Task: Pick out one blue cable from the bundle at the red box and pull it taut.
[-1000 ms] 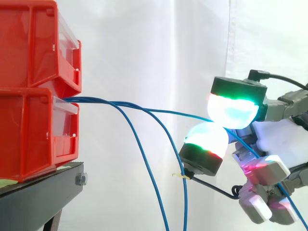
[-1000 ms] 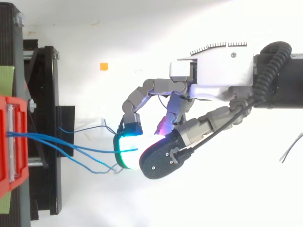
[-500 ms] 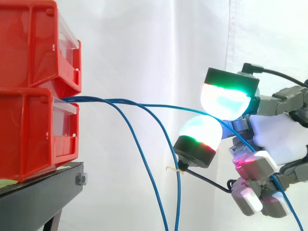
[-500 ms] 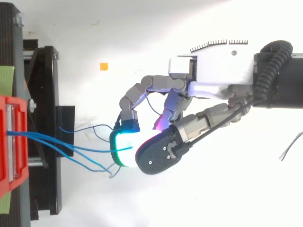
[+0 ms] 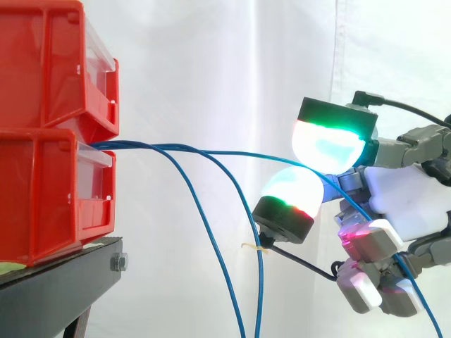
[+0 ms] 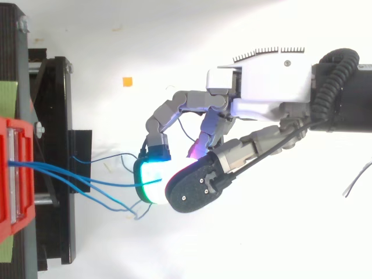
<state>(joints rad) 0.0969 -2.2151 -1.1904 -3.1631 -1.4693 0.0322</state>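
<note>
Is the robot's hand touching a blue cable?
Touching. The side view shows one blue cable running from the red bin into the hand's pinching fingertips.

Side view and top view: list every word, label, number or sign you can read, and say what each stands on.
None: no word, number or sign can be read in either view. The red bins and their clear front strips are blank; the hand and the blue cable pinched in its fingers show no print; the orange scrap and the green patch on the stand are plain.
</note>
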